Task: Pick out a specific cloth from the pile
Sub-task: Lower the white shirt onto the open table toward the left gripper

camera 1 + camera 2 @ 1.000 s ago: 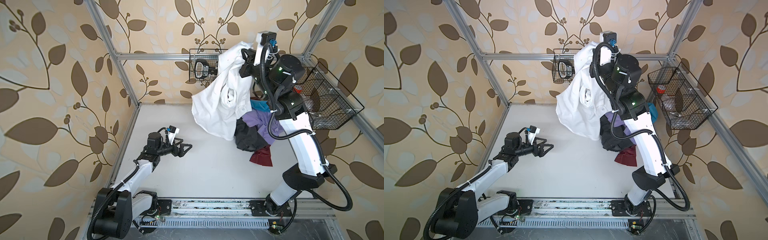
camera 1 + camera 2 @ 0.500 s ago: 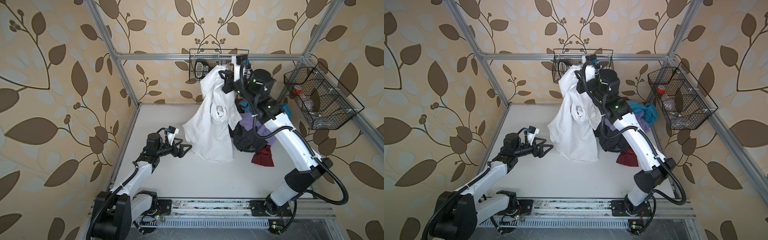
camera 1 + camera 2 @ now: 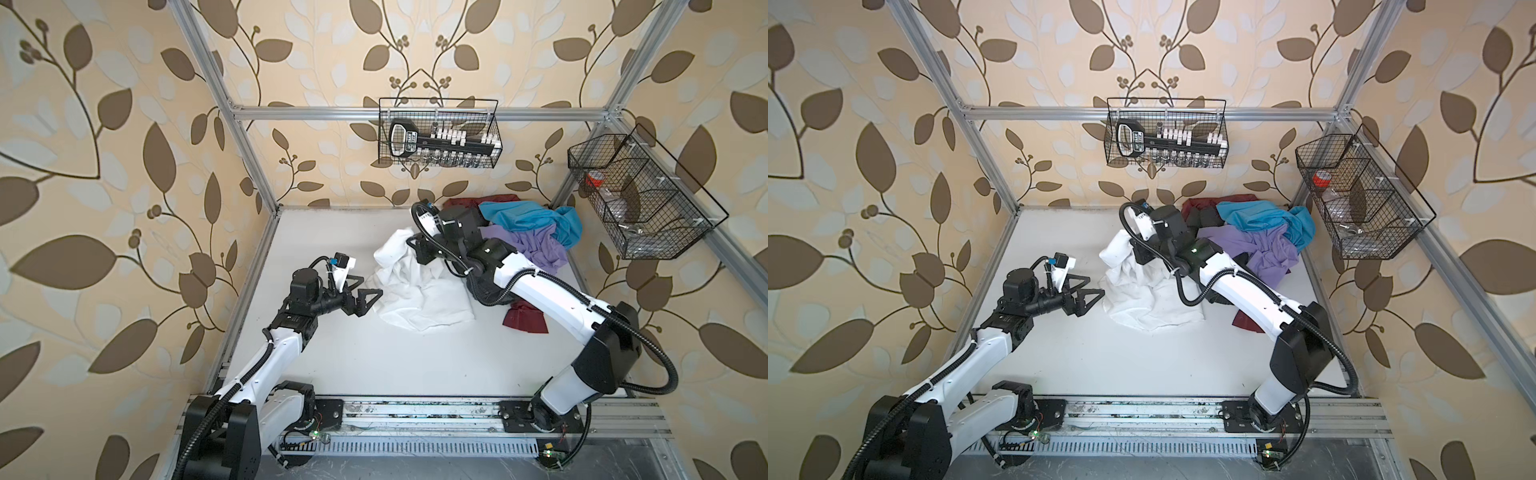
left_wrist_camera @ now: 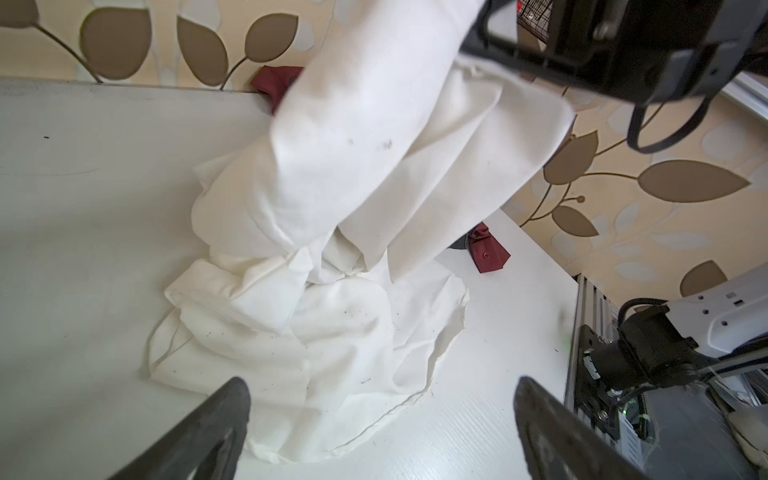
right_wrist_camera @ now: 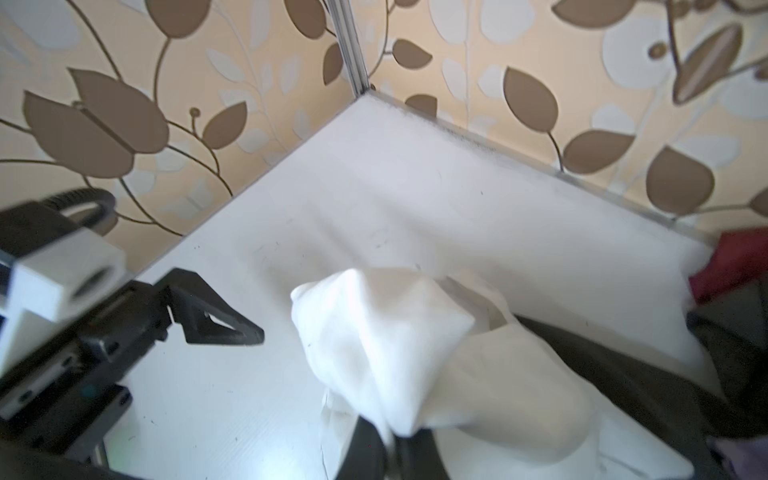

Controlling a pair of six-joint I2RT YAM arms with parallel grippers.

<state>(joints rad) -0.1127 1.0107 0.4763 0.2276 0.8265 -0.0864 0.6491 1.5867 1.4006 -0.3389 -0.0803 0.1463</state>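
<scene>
The cloth (image 3: 419, 293) (image 3: 1142, 297), white and wrinkly, lies crumpled on the table's middle, just left of the pile (image 3: 525, 239) (image 3: 1264, 239) of turquoise, lilac, maroon and dark garments. My right gripper (image 3: 412, 251) (image 3: 1133, 254) (image 5: 392, 440) is shut on a raised fold of the cloth (image 5: 386, 345), so that part stands up in a peak while the rest rests on the table. My left gripper (image 3: 366, 293) (image 3: 1090, 291) (image 4: 382, 390) stands open at the cloth's (image 4: 332, 257) left edge, with nothing gripped between its fingers.
A wire basket (image 3: 438, 135) with a black tool hangs on the back wall. A second wire basket (image 3: 640, 195) hangs on the right wall above the pile. Aluminium posts frame the cell, and a rail (image 3: 415, 415) runs along the front edge.
My right arm has come down and to the left with the cloth, which hung high in the air and now lies mostly on the table. The left arm has barely moved.
</scene>
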